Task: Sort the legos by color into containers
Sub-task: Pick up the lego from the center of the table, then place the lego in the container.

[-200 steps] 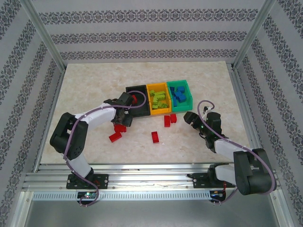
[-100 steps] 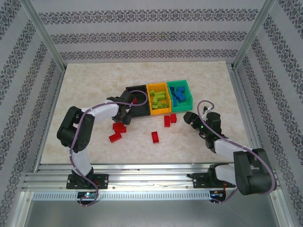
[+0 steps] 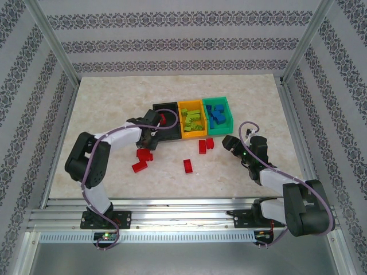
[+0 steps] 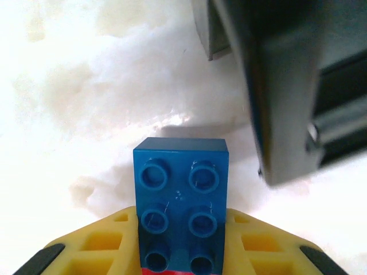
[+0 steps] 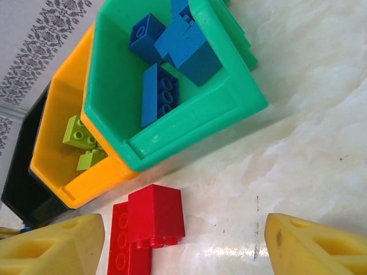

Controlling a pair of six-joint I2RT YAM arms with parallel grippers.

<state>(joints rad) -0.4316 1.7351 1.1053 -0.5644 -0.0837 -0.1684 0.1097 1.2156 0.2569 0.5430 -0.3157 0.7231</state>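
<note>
My left gripper sits low at the near left corner of the black bin. In the left wrist view its yellow fingers are shut on a blue lego, studs facing the camera, with a sliver of red under it. My right gripper hovers open just right of two red legos in front of the bins. In the right wrist view those red legos lie between my fingertips and the green bin, which holds blue legos. The yellow-orange bin holds lime legos.
More red legos lie loose on the marble table: two near the left gripper, one nearer the front, one in the middle. A red lego shows in the black bin. Metal frame posts ring the table.
My left gripper's jaws have come shut on the blue lego beside the black bin, and the left arm's elbow has shifted. The right arm has not moved.
</note>
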